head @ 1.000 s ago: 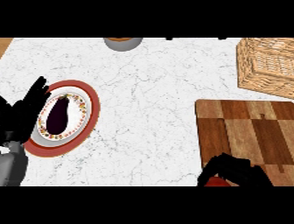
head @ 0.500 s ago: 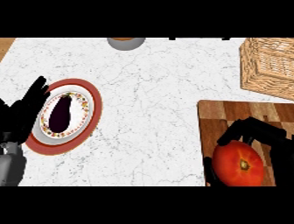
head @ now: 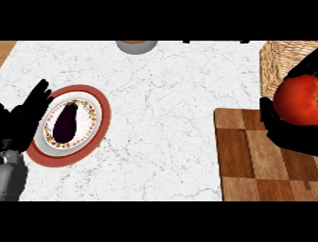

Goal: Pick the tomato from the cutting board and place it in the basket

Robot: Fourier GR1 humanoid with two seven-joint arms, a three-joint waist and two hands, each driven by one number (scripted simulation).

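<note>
A large red tomato (head: 303,100) fills the right edge of the head view, lifted close to the camera. My right hand (head: 296,137) is curled round it from below and behind, shut on it. Under the hand lies the wooden cutting board (head: 245,165), with nothing else showing on it. The woven basket (head: 277,59) stands at the far right, partly hidden behind the tomato and my fingers. My left hand (head: 15,120) rests open at the left edge, fingers up.
A red-rimmed plate (head: 95,125) with a dark eggplant (head: 66,124) lies beside my left hand. A grey bowl (head: 136,46) stands at the counter's far edge. The wooden floor beyond the counter shows at the top left.
My right hand has raised the tomato off the cutting board and carried it up toward the basket. It now looks much larger in view. The left hand stayed still.
</note>
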